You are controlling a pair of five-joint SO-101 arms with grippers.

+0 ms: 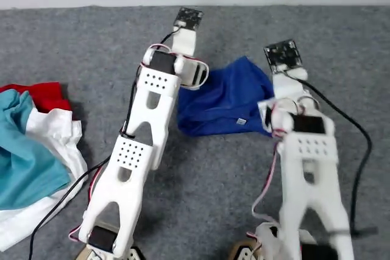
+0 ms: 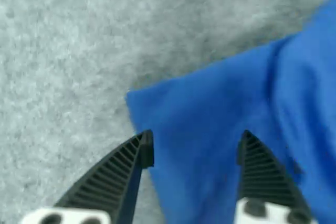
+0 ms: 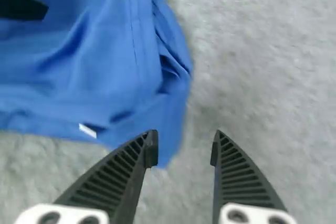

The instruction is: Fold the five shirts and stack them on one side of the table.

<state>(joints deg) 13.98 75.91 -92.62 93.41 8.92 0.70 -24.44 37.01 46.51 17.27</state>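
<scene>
High view: the blue shirt (image 1: 225,98) lies crumpled on the grey table (image 1: 213,181), just off centre toward 1 o'clock. The left arm (image 1: 143,132) ends over the shirt's 9 o'clock edge, the right arm (image 1: 308,150) over its 3 o'clock edge. At 9 o'clock on the table a red shirt (image 1: 42,94), a teal shirt (image 1: 21,156) and a white shirt (image 1: 58,129) lie in a loose heap.

Left wrist view: the left gripper (image 2: 196,142) is spread wide above a corner of the blue shirt and grips nothing.

Right wrist view: the right gripper (image 3: 184,140) is parted, empty, one finger over the shirt's edge, the other over bare table.
</scene>
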